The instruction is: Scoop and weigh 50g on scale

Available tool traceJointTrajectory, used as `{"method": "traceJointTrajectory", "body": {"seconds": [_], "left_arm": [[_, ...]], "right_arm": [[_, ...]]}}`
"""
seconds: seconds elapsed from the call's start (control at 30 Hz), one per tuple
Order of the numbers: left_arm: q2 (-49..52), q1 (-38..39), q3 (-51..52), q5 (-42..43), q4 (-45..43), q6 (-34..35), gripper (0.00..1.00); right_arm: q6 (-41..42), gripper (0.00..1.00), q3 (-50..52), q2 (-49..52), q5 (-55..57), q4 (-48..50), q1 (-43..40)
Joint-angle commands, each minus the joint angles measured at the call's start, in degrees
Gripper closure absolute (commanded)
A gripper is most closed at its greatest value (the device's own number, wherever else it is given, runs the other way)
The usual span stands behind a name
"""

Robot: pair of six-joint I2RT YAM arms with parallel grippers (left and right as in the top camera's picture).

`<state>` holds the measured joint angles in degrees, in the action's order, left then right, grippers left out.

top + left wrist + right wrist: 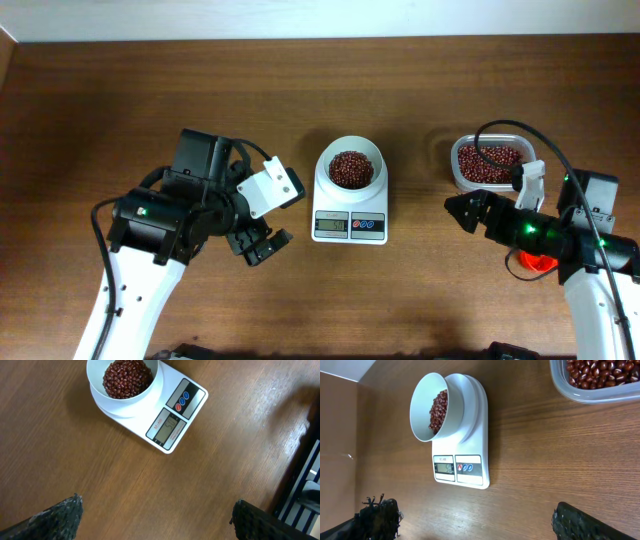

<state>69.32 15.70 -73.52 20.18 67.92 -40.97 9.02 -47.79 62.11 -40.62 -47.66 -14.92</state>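
The left tool (262,247) and right tool (462,212) are hanging wide open and empty either side of the scale (350,226), which is sitting mid-desk (300,90) holding beans (349,170) in its bowl (349,142).

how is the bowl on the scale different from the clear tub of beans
The bowl is round and opaque white; the tub is clear, with straight sides and rounded corners. The bowl sits on the scale, while the tub stands directly on the table. From overhead the tub looks wider than the bowl. Both are open-topped and hold red beans.
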Motion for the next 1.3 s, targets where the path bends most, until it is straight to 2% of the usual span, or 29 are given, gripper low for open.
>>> {"method": "traceJointTrajectory", "body": {"seconds": [0.0,0.23,0.5,0.6,1.0,1.27], "left_arm": [[-0.5,-0.3,-0.8,0.8,-0.1,-0.7,0.01],[-0.5,-0.3,-0.8,0.8,-0.1,-0.7,0.01],[-0.5,-0.3,-0.8,0.8,-0.1,-0.7,0.01],[-0.5,-0.3,-0.8,0.8,-0.1,-0.7,0.01],[-0.5,-0.3,-0.8,0.8,-0.1,-0.7,0.01],[-0.5,-0.3,-0.8,0.8,-0.1,-0.7,0.01]], "right_arm": [[0.0,0.01,-0.5,-1.2,-1.2,1.9,0.3],[0.0,0.01,-0.5,-6.6,1.7,8.8,5.2],[0.0,0.01,-0.1,-20.9,21.2,10.6,20.3],[0.0,0.01,1.4,-26.4,25.6,10.6,23.6],[0.0,0.01,17.1,-44.7,29.4,15.4,23.9],[0.0,0.01,30.9,-53.7,30.3,25.9,23.8]]}}
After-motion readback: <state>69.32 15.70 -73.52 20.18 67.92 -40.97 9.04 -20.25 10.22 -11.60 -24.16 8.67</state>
